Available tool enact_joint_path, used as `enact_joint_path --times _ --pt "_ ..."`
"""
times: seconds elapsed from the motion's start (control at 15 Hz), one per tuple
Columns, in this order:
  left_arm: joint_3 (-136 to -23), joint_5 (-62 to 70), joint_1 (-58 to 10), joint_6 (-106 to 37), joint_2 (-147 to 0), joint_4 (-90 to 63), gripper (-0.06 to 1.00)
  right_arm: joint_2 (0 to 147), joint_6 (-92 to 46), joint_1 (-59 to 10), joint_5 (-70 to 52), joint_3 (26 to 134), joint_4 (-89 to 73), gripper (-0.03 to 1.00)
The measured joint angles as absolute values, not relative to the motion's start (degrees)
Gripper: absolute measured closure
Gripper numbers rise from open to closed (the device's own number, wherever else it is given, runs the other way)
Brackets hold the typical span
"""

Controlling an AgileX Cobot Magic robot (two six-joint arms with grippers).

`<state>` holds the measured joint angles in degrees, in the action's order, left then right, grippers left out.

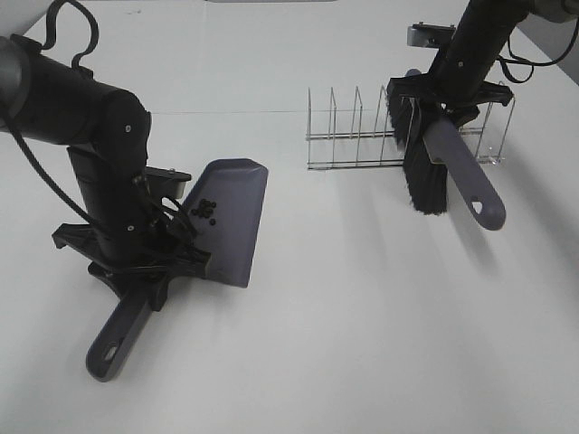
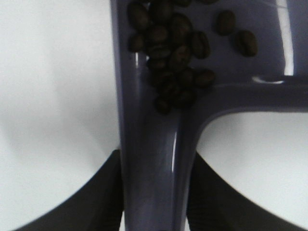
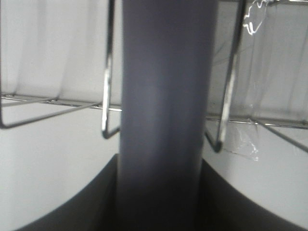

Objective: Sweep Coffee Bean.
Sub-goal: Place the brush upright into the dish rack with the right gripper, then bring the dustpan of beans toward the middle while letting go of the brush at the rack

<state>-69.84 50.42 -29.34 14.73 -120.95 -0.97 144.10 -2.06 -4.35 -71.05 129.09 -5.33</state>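
A grey dustpan lies on the white table at the left. Several coffee beans sit in it near the handle; up close they show in the left wrist view piled at the pan's back corner. My left gripper is shut on the dustpan's handle. My right gripper is shut on a grey brush handle and holds the brush with black bristles over the wire rack. The handle fills the right wrist view.
A wire rack with upright dividers stands at the back, right of centre; its wires show behind the brush handle. A scrap of clear tape sits at the rack's base. The table's far right corner lies behind the right arm.
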Motion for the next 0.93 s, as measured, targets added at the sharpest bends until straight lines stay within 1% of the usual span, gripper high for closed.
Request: enact_joint_path --times 0.07,0.2,0.33,0.47,0.73,0.87,0.93 --pt "-69.8 50.5 -29.3 14.7 -121.0 -1.1 0.62 144.1 -2.1 -4.4 -70.9 129.1 -6.5 0.59" --pt "-69.8 50.5 -29.3 14.7 -121.0 -1.1 0.62 144.0 -2.1 -4.4 -70.6 129.2 -8.3 0.43" --pt "-69.8 50.5 -29.3 14.7 -121.0 -1.1 0.62 143.5 -2.1 -4.4 -70.6 129.2 -8.7 0.34" --pt "-69.8 50.6 -29.3 14.7 -121.0 -1.1 0.62 141.9 -2.1 -4.4 -70.5 129.2 -8.2 0.31" --pt "-69.9 50.6 -29.3 14.7 -121.0 -1.4 0.62 136.5 -0.9 -4.4 -70.1 128.1 -8.3 0.31" --pt "-71.0 51.7 -29.3 14.7 -121.3 -1.4 0.62 130.3 -0.9 -4.4 -69.9 123.3 -9.6 0.31" --pt "-72.0 52.4 -29.3 14.7 -121.6 -1.4 0.62 126.9 -0.9 -4.4 -69.9 119.2 -9.9 0.31"
